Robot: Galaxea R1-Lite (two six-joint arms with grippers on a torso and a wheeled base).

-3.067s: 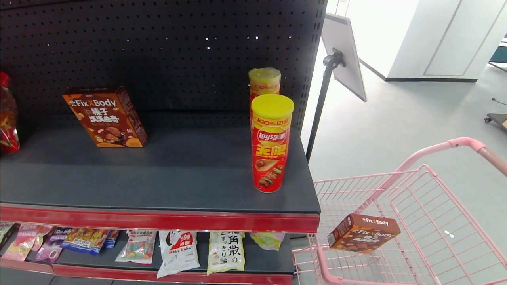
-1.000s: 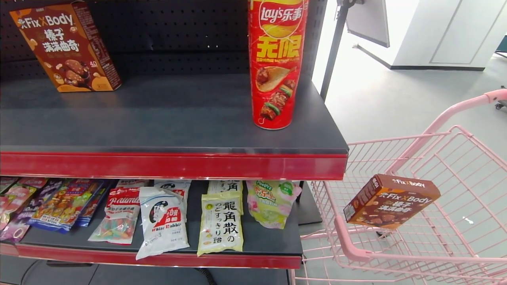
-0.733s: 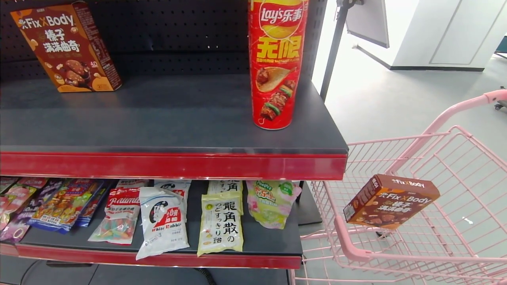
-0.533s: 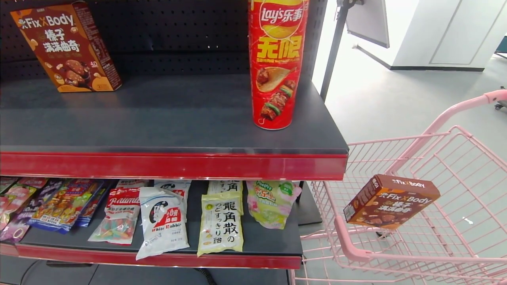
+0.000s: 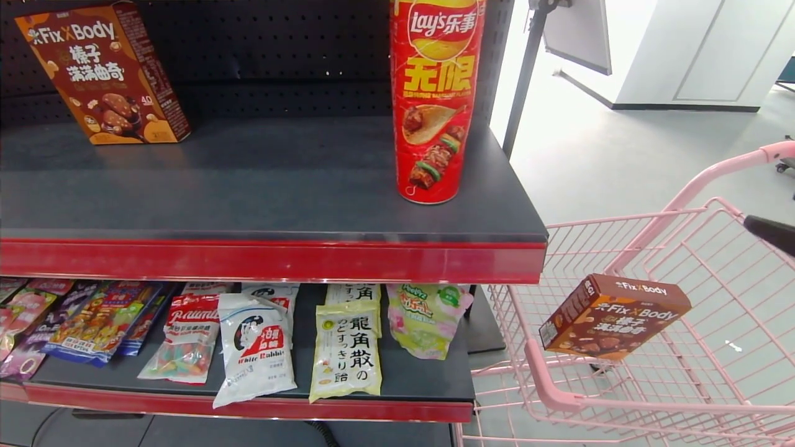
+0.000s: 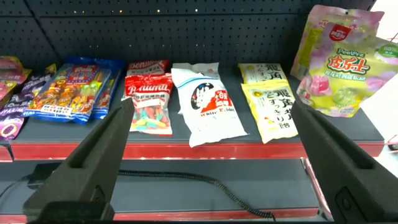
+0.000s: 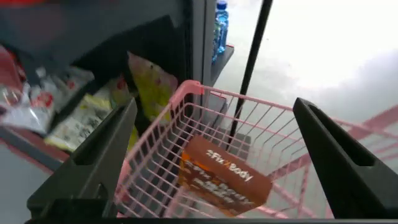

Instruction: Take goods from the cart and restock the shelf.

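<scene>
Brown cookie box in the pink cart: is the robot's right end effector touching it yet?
Apart. In the right wrist view the right end effector hangs open, and the brown box lies in the cart beyond both fingers.

I see the upper shelf point(image 5: 248, 186) carrying a box point(image 5: 102, 74) at its back left and a can point(image 5: 435, 105) towards its right end. Below it, the lower shelf point(image 5: 422, 379) holds bags point(image 5: 345, 347) lying side by side. The cart point(image 5: 546, 379) stands right of the shelves, with a second box point(image 5: 615, 316) inside, near its left wall.
</scene>
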